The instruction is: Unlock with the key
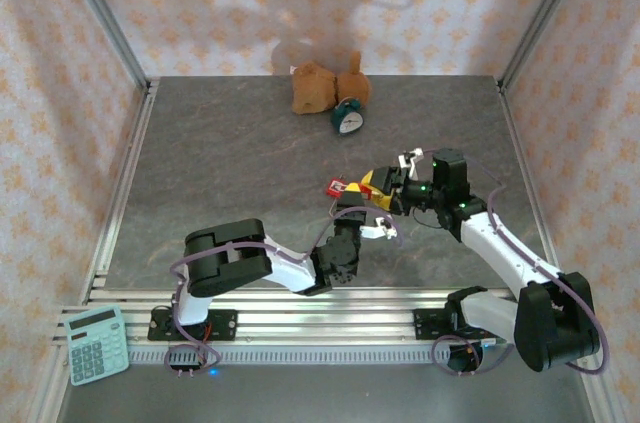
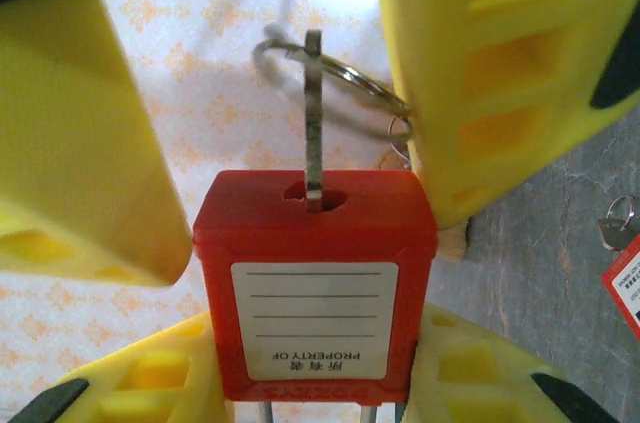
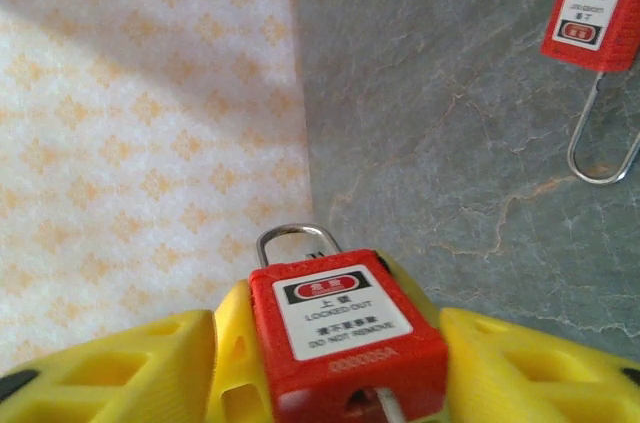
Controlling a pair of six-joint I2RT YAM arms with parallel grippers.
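The left gripper (image 2: 315, 343) is clamped on the body of a red padlock (image 2: 314, 283), its yellow fingers (image 2: 130, 383) pressed against both sides, and holds it above the grey table (image 3: 450, 143) near the middle of the workspace. In the left wrist view the lock's "PROPERTY OF" label faces the camera upside down, with the two shackle legs at the bottom edge. The key (image 2: 313, 123) stands upright in the keyhole on the lock's end face, its blade partly inside and a metal key ring (image 2: 345, 73) looped through its head. The right gripper (image 3: 335, 343) faces that same end with its fingers (image 2: 500, 73) spread wide, one on each side of the key; neither touches the blade, though the right-hand one sits against the ring. A second red padlock (image 3: 590, 13) lies flat on the table just beside the grippers, its shackle (image 3: 605, 133) pointing away from the body. A calculator (image 1: 97, 343) rests at the near left corner.
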